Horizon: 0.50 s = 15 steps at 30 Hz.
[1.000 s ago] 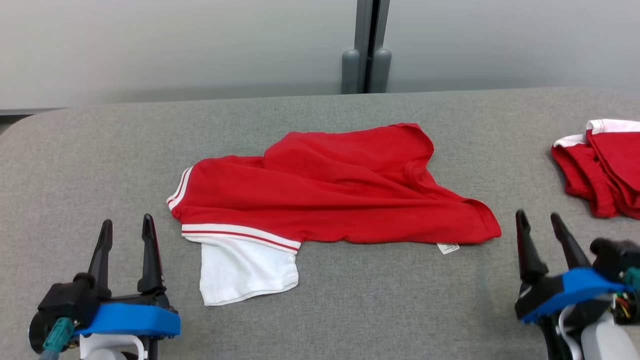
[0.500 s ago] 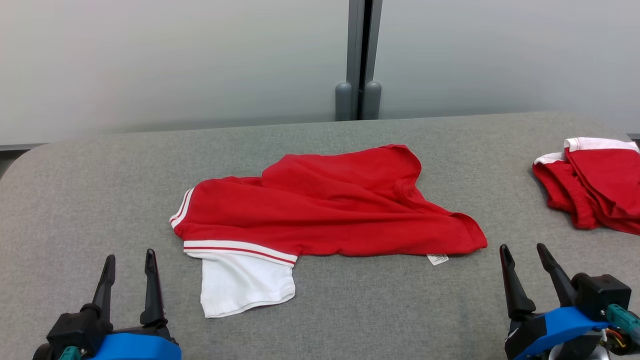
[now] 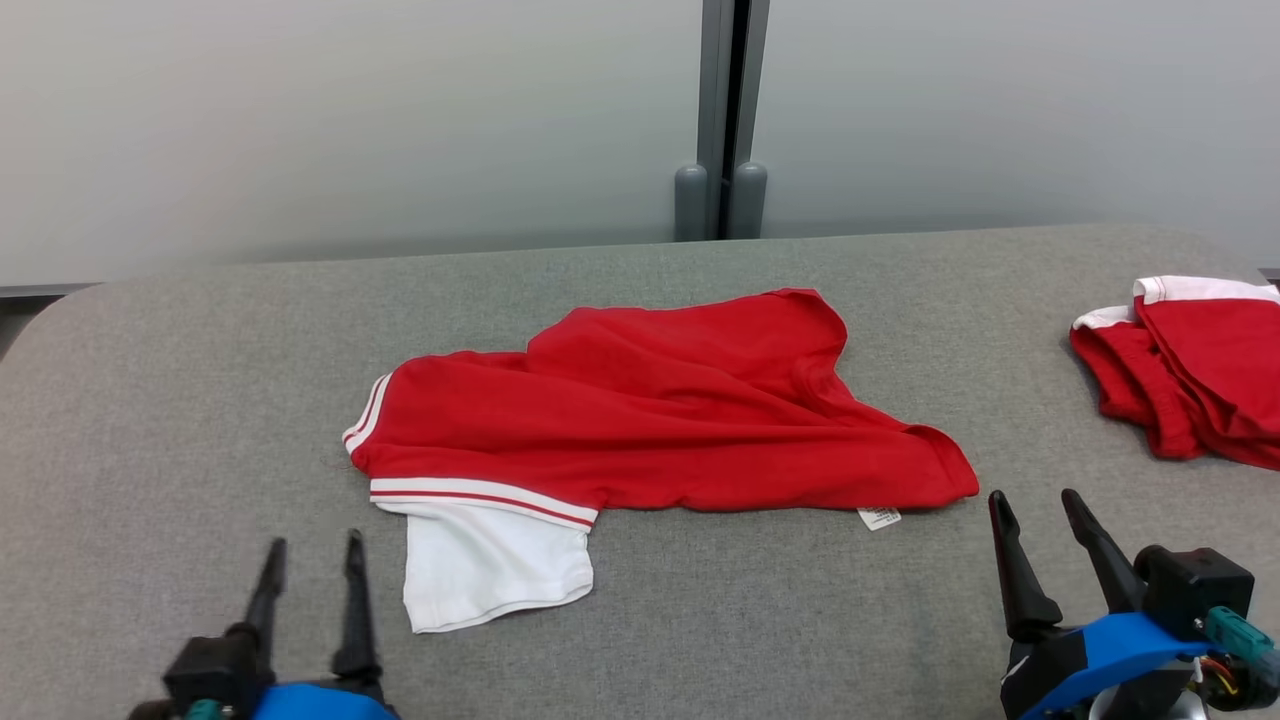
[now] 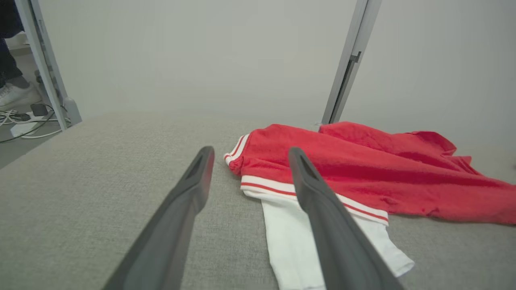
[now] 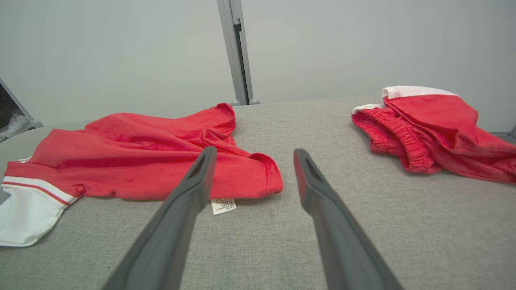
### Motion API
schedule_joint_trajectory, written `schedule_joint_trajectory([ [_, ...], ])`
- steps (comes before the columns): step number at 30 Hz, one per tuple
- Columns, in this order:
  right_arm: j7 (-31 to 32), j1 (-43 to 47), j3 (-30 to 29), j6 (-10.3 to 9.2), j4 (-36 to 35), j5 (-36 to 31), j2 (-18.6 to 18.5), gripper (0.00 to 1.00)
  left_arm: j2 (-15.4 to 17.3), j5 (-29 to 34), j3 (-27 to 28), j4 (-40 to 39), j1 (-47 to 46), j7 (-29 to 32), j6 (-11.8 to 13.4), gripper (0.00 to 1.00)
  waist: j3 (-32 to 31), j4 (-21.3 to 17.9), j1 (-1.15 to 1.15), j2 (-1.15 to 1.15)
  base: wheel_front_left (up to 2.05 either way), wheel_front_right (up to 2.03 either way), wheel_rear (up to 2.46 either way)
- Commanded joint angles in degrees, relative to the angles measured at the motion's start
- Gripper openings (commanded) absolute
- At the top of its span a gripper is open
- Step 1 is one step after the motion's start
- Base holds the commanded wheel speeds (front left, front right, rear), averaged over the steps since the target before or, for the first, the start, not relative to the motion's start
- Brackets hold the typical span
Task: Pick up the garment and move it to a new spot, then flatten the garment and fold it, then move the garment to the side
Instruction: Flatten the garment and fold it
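A red garment (image 3: 660, 410) with white striped trim and a white panel (image 3: 490, 565) lies crumpled in the middle of the grey padded table (image 3: 180, 400); a small label (image 3: 879, 518) pokes out at its near right edge. It also appears in the left wrist view as the garment (image 4: 363, 165) and in the right wrist view as the garment (image 5: 133, 161). My left gripper (image 3: 312, 548) hovers open at the near left, short of the white panel. My right gripper (image 3: 1035, 497) stands open at the near right, just beyond the garment's right corner. Neither holds anything.
A second red garment (image 3: 1190, 370) with white trim lies bunched at the table's far right edge, also in the right wrist view (image 5: 435, 125). A grey wall with a vertical post (image 3: 722, 110) rises behind the table. Cables (image 4: 24, 121) lie on the floor off the table's left end.
My left gripper has drawn back toward the near edge and shifted right. The right gripper has also pulled back. The head camera tilted up between the earliest frame and now.
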Motion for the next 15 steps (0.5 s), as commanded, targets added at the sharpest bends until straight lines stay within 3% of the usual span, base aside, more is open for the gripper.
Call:
schedule_joint_trajectory([
  [1, -0.14, -0.59, 0.26, 0.03, 0.48, 0.61, 0.04, 1.00, 0.04, 0.55, -1.82, 2.14, -0.98, 0.87, -0.03, 1.00, 0.34, 0.01, 0.00, 0.00, 0.00, 0.00, 0.00],
  [8, -0.73, -1.69, 1.47, 0.03, 1.40, 1.45, 0.01, 1.00, 0.06, 0.70, -6.06, 11.94, -4.77, 5.82, 0.07, 1.00, 1.82, -0.89, 0.00, 0.00, 0.00, 0.00, 0.00],
  [15, -1.52, -2.75, 1.95, 0.03, 1.91, 1.55, 0.02, 1.00, 0.37, 0.30, -5.75, 20.91, -9.52, 9.95, 2.39, 1.00, 3.71, -2.15, 0.00, 0.00, 0.00, 0.00, 0.00],
])
